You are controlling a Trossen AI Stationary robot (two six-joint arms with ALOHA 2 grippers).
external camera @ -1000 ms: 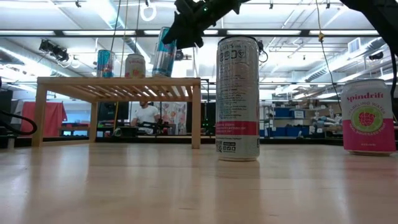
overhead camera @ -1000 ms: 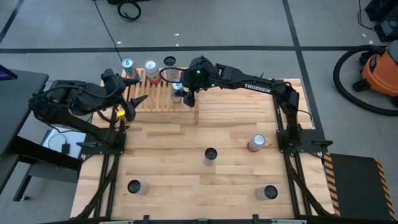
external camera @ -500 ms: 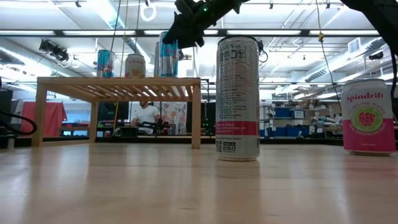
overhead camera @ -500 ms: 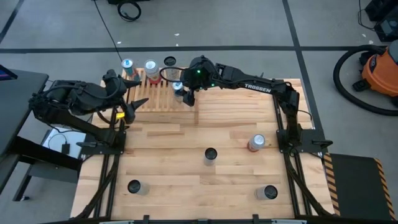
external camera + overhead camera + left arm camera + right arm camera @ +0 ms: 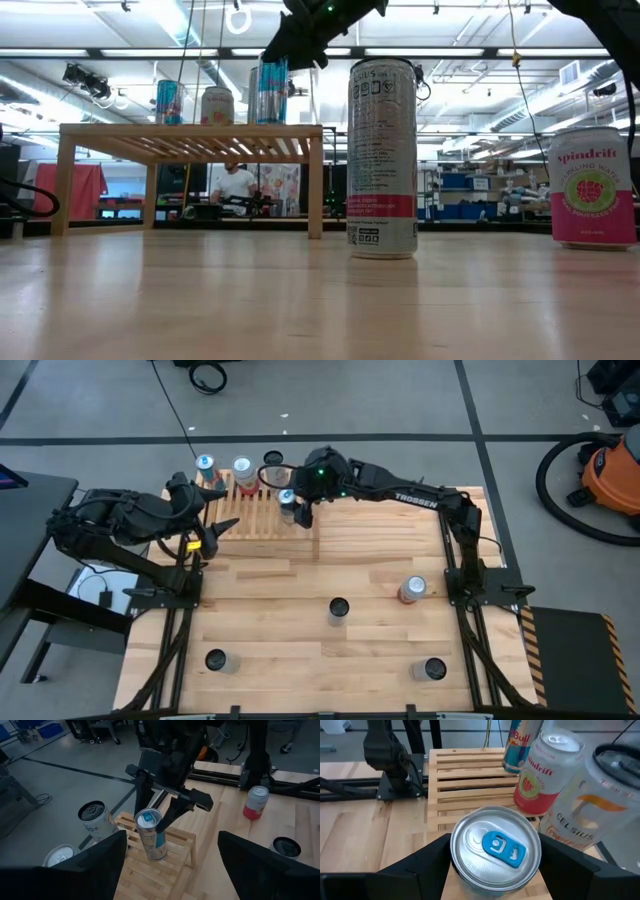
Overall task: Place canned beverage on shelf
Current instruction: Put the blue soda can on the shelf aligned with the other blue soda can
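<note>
High view shows your right end effector at about 11 o'clock on the table, its fingers either side of the blue-tabbed can, which stands upright on the shelf near its right end; whether they pinch it or have loosened, I cannot tell. It sits beside the other cans, likely to keep the row tidy. Your left end effector waits spread off the shelf's left end, out of the way.

An industrial lab or workshop. The low view's background shows open ceiling strip lights and stocked storage racks at right. An orange shop vacuum stands on taped grey floor at the high view's right edge.
</note>
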